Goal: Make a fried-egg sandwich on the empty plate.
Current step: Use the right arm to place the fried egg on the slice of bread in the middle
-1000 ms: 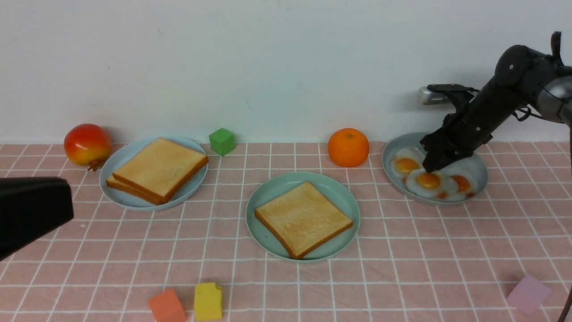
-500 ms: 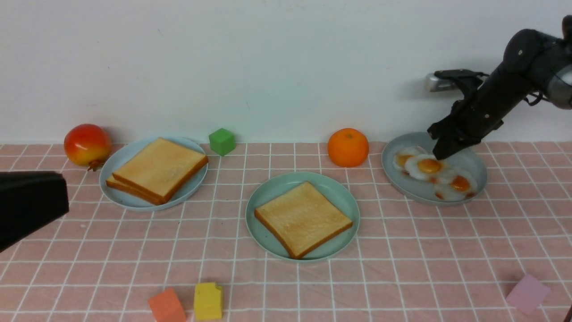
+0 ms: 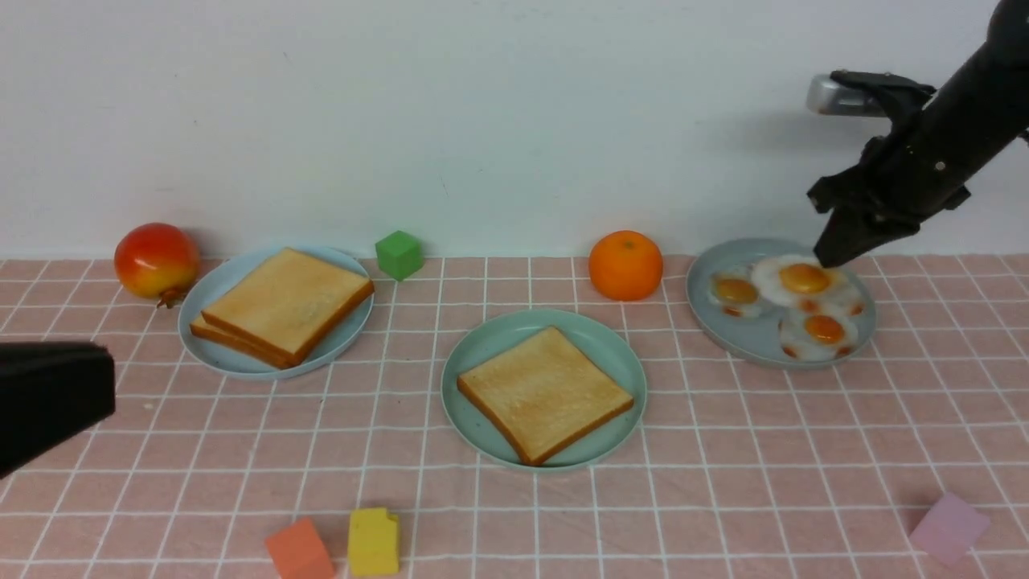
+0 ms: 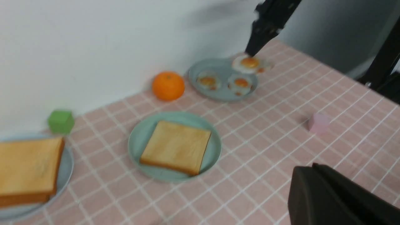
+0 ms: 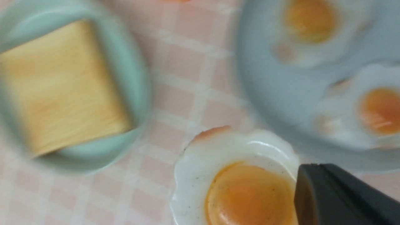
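The mint-green plate [image 3: 482,346] sits mid-table with one toast slice [image 3: 545,392] on it. Two more toast slices [image 3: 285,304] are stacked on the pale blue plate [image 3: 211,354] at the left. My right gripper [image 3: 832,253] is shut on the edge of a fried egg [image 3: 796,277], holding it just above the grey-blue dish [image 3: 711,322]. The right wrist view shows that egg [image 5: 237,181] against the dark finger [image 5: 312,193]. Two other eggs [image 3: 735,291] lie in the dish. My left gripper [image 3: 100,382] is shut and empty at the left edge, above the cloth.
A red pomegranate [image 3: 157,260], a green cube [image 3: 399,254] and an orange [image 3: 626,264] stand along the back wall. An orange cube [image 3: 300,550] and a yellow block [image 3: 374,540] lie at the front, and a pink cube [image 3: 949,527] at the front right.
My right gripper has risen and moved right, lifting one fried egg off the pile in the dish. The left arm has shifted only slightly.
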